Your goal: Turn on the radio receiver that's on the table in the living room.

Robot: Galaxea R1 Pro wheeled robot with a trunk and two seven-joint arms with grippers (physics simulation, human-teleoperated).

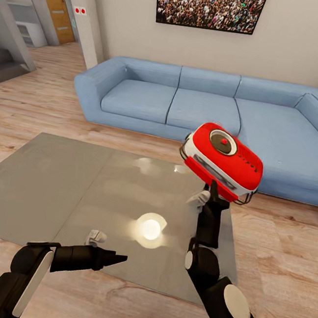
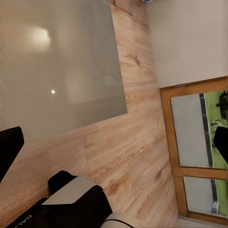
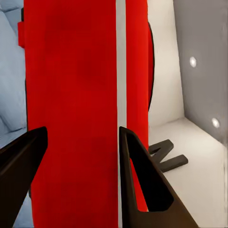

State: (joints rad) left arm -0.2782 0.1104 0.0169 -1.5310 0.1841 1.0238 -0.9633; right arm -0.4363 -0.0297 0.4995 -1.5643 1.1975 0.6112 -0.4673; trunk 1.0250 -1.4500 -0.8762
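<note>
The right gripper is clamped on the carrying handle of the radio, its 2 dark fingers pressed against the red handle, holding it in the air above the far right corner of the counter, in front of the blue sofa. The radio is tilted, dial facing up toward the sofa wall, its long axis sloping down to the right. The left gripper hovers over the counter's near edge, fingers spread wide, holding nothing.

Bright, even light; a round white lamp glare sits at 6 o'clock on the glossy grey-taupe surface; renders slightly soft.
</note>
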